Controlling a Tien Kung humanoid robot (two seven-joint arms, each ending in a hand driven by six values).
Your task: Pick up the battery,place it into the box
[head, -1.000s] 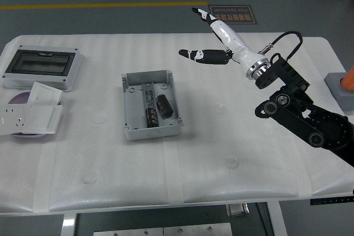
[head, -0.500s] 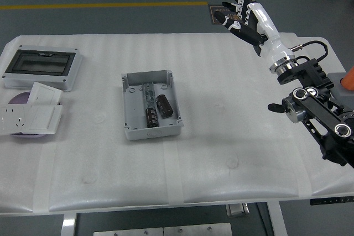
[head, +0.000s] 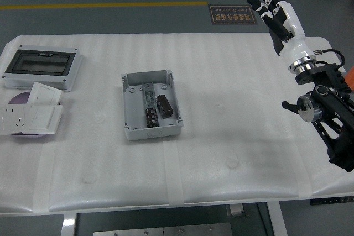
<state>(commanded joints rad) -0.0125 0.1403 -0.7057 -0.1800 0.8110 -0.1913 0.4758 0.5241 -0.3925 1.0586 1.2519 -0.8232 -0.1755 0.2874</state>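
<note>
The dark cylindrical battery lies inside the open grey plastic box, in its right half, beside a narrow dark strip that runs down the box's middle. A second dark cylinder-like piece sits just left of it on that strip, though the view is too coarse to say whether it is another cell or part of the box's fittings. The box rests on the white foam-covered table, near its centre.

The right hand, white-backed with black fingers, is raised high at the table's far right corner, well apart from the box; its fingers are spread and hold nothing. The left arm does not show.

Judging from this, the battery is already where the task wants it. As a thing to handle, it looks rigid, smooth-skinned and round, so likely to roll or slip. It is probably dense for its bulk. A pinch across the middle of its barrel, thumb against opposing fingers, would suit best, coming from above since the box walls crowd its sides.
</note>
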